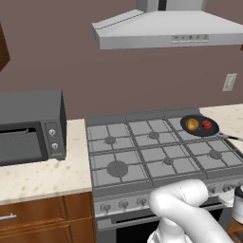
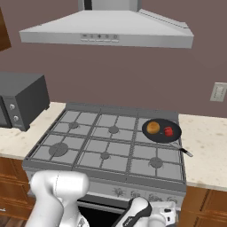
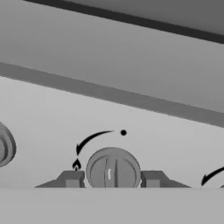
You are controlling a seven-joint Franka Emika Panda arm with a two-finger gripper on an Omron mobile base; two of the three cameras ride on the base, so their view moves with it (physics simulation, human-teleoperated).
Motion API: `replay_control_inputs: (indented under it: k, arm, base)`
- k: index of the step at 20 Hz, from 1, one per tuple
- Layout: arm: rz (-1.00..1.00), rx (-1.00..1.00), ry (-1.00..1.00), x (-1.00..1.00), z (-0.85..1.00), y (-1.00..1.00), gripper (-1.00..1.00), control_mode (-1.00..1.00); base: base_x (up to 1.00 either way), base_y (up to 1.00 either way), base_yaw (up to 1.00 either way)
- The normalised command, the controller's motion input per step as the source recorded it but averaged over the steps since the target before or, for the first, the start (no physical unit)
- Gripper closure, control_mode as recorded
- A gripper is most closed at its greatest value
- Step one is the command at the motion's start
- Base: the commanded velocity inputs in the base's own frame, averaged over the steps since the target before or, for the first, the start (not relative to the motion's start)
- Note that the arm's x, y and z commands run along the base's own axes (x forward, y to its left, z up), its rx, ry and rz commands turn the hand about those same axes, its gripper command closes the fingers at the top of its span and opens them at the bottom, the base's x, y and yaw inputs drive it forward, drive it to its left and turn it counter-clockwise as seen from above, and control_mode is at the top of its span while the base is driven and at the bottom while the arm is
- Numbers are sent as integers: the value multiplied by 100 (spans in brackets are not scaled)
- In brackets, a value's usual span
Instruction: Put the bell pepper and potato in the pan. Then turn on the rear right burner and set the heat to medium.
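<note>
my white arm [image 1: 187, 204] folds low in front of the gas range [image 2: 111, 142], its hand dropped to the control panel along the range's front edge. in the hand view the two dark fingertips [image 3: 72, 179] stand either side of a round grey knob [image 3: 113, 170], narrow and close against its flanks; they look closed on it, though the lower part of the knob is hidden behind the hand's own body, so i can't be sure the pads truly press. the ridge on the knob's face stands upright, and above it a curved black arrow runs from a dot down to a small flame mark [image 3: 76, 165]. part of a second knob [image 3: 5, 146] shows at the left edge. from the right base camera the gripper [image 2: 165, 212] sits at the right end of the panel, below the front right burner.

on the rear right grate rests the black frying pan [image 2: 174, 125], its thin handle [image 2: 182, 149] pointing forward and to the right. inside it lie the golden-brown potato [image 2: 153, 127] and the red bell pepper [image 2: 168, 131], side by side, with a small gap between them. a steel hood [image 2: 106, 29] hangs above the range, a dark microwave [image 1: 31, 126] stands on the speckled counter [image 1: 42, 175] to the left, and a wall outlet [image 2: 218, 92] is set to the right.
</note>
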Motion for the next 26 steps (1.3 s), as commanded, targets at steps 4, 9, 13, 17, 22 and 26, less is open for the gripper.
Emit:
replay_control_inputs:
  k: [4, 9, 13, 17, 22, 26]
  arm:
    - [2, -20, 0, -15, 0, 0, 100, -100]
    - [1, -21, 0, -13, 0, 0, 100, -100]
    - [0, -20, 0, -9, 0, -1, 100, -100]
    - [0, -20, 0, -8, 0, 0, 100, -100]
    - [0, -21, 0, -7, 0, 0, 100, -100]
    - [0, -22, 0, -8, 0, 0, 100, -100]
  base:
    - [0, 0, 0]
    - [0, 0, 0]
    - [0, 0, 0]
    - [0, 0, 0]
    - [0, 0, 0]
    - [0, 0, 0]
